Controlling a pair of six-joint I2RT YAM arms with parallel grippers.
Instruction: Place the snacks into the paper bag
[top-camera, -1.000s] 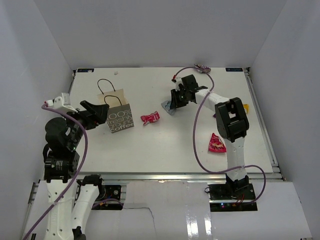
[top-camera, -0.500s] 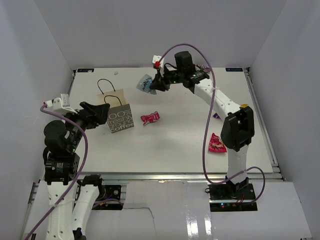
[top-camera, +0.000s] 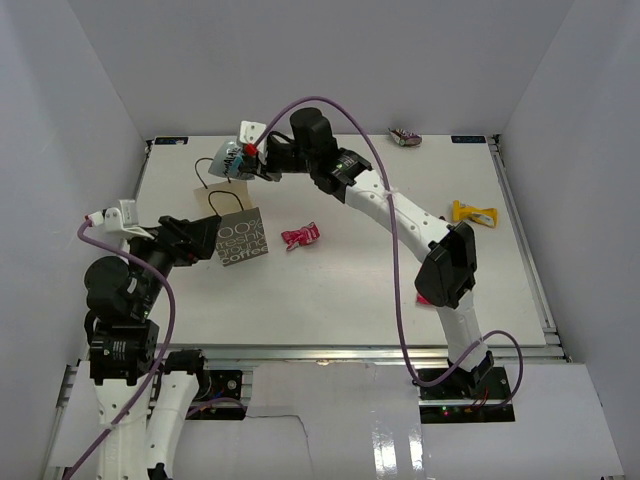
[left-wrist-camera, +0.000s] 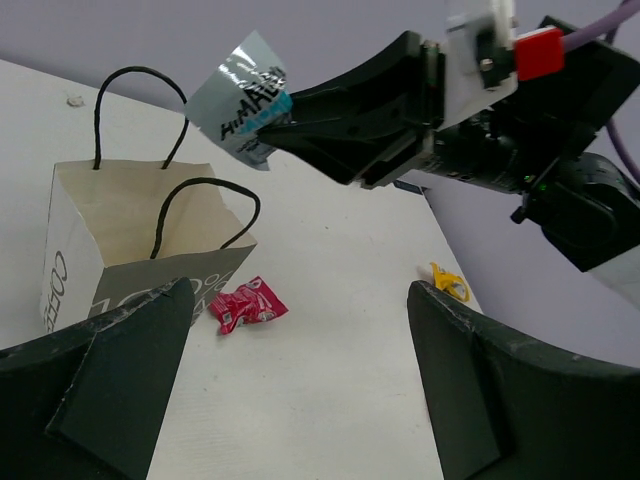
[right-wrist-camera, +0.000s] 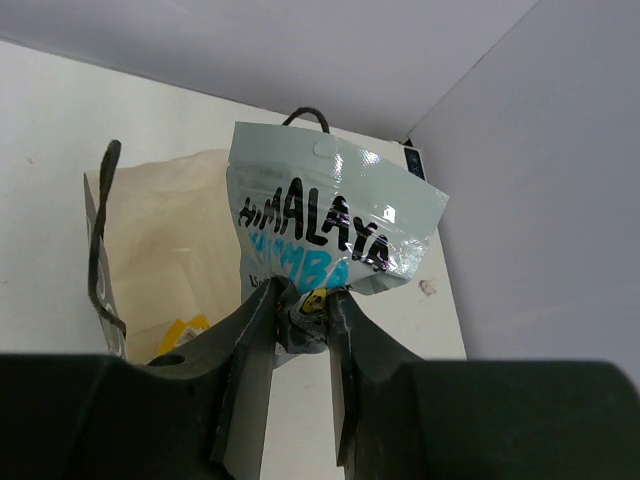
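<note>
Above the paper bag (top-camera: 241, 238), we find the right gripper (top-camera: 245, 165) clamped on a pale blue packet (top-camera: 228, 160); beside the bag, the left gripper (top-camera: 203, 237) stands open.

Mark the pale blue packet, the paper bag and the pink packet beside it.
pale blue packet (right-wrist-camera: 335, 225): right wrist view, printed face.
paper bag (top-camera: 242, 238): top view, lettered front.
pink packet (top-camera: 300, 236): top view, middle.

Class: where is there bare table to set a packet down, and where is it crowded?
Bare: the table between the pink-red packet and the near edge; also between purple packet and pink-red packet. Crowded: the paper bag, left gripper beside it, right gripper holding the pale blue packet above.
</note>
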